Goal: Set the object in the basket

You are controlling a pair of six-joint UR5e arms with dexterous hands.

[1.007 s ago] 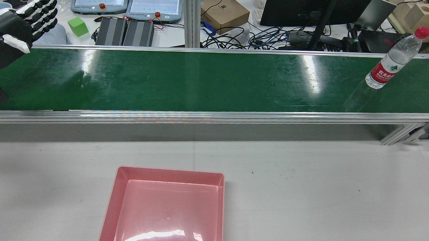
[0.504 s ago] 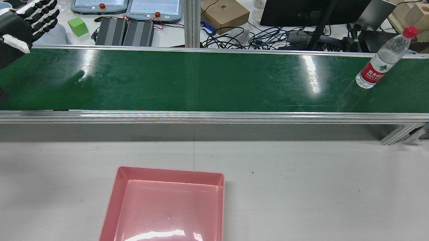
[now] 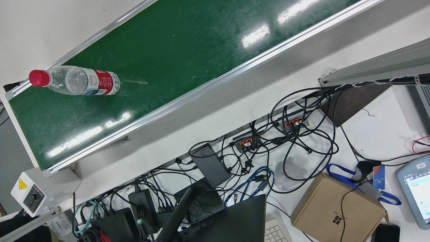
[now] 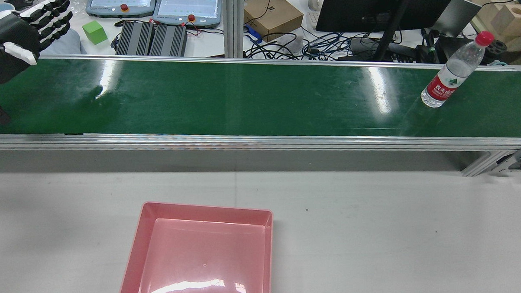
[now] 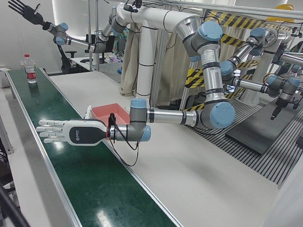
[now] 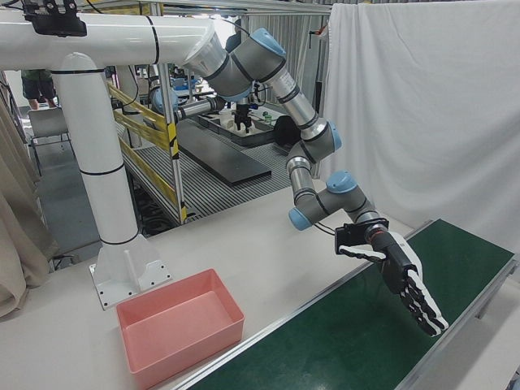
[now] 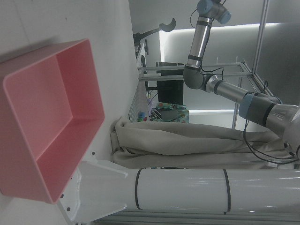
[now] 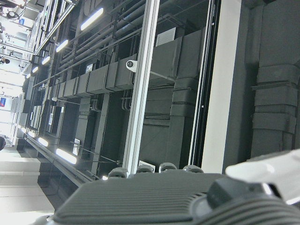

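A clear plastic water bottle with a red cap and label [image 4: 452, 72] stands upright at the far right end of the green conveyor belt [image 4: 245, 98], well apart from the left hand [image 4: 19, 36], which waits over the belt's left end with fingers spread and empty, likely to catch it for the empty pink plastic basket [image 4: 204, 214] on the near table [image 4: 391, 238], while the right hand [image 5: 21, 7], raised high, is also spread wide and empty.

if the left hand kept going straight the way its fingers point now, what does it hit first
Probably nothing on the belt. In the left-front view the left hand is flat and open above the green conveyor, fingers pointing across it toward the far rail. The water bottle stands far along the belt, well off that line.
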